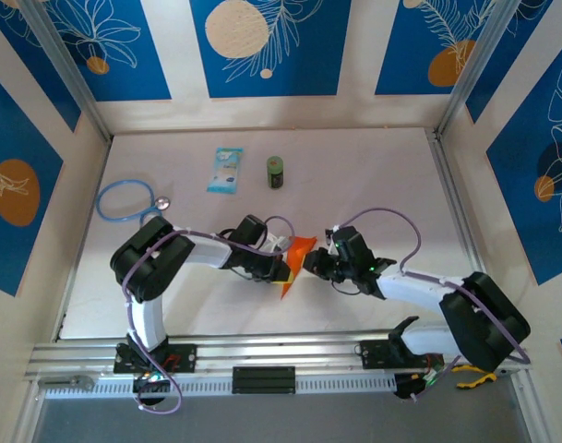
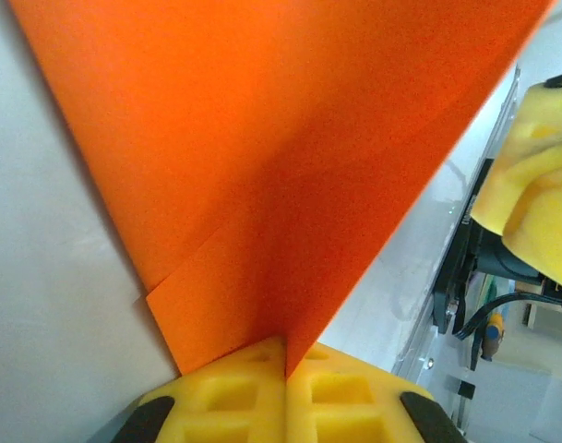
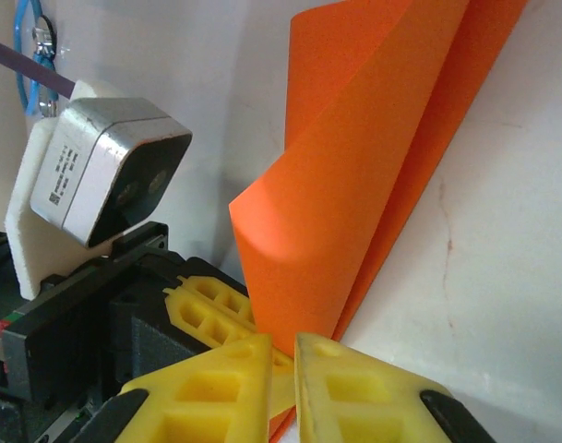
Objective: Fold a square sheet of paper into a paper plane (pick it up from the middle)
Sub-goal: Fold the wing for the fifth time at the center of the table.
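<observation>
From above, the left arm rises from its base at the near rail, elbow out to the left, and its forearm runs right to the table's middle. The left gripper and the right gripper face each other there, with the folded square sheet of paper standing on edge between them. The right arm reaches in low from the right.

In the left wrist view, the left gripper is clamped tight on the square sheet of paper at its crease.

In the right wrist view, the right gripper has its fingers nearly together, and the curled square sheet of paper runs down to the slit. I cannot tell whether it is pinched.
</observation>
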### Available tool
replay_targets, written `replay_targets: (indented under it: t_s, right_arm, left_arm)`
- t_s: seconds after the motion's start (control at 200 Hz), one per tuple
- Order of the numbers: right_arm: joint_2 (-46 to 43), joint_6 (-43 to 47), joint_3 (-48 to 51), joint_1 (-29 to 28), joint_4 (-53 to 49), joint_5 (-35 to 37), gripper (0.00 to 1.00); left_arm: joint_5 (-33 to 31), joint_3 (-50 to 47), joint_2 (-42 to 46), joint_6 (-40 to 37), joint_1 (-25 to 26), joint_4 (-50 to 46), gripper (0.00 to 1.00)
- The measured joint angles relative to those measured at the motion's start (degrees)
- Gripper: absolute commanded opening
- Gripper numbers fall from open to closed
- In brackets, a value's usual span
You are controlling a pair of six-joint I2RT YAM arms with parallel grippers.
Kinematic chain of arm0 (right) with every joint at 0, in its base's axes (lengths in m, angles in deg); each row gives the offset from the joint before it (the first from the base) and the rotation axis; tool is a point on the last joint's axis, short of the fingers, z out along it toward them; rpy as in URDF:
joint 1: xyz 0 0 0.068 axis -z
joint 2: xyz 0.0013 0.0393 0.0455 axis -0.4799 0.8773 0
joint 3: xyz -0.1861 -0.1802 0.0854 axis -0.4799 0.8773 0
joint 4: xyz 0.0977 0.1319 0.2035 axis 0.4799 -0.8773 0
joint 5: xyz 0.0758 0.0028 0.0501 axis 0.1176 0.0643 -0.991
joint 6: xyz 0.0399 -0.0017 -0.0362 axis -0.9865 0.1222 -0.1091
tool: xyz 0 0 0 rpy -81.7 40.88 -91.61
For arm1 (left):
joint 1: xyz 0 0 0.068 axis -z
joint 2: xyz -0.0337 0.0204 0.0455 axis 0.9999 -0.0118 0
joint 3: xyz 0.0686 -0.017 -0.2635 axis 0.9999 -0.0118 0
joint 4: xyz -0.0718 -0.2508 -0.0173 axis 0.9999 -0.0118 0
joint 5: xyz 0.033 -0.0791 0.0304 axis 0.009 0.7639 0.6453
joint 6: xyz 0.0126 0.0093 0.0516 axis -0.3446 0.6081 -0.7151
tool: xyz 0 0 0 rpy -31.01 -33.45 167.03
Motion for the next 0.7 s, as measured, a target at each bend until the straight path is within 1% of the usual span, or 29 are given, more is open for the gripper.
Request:
replay_targets:
  t_s: [0.135, 0.35, 0.545, 0.7]
  right_arm:
    - [2.75, 0.22, -0.04, 1.01, 3.26, -2.54, 0.14]
    - [6.69, 0.81, -2.10, 1.33, 5.70, -5.88, 0.13]
    - [9.53, 0.79, -2.64, 2.03, 7.56, -6.95, 0.12]
    - [10.34, 0.55, -2.64, 2.38, 8.37, -7.28, 0.12]
  left_arm:
    - [0.44, -0.92, 0.02, 0.63, -0.24, 1.95, 0.00]
    - [0.85, -1.79, 0.07, 1.75, -0.59, 3.74, 0.00]
    - [0.81, -2.99, 0.70, 2.12, -1.05, 4.92, 0.00]
    - [-0.87, -4.07, 2.14, 1.95, -1.29, 4.66, 0.00]
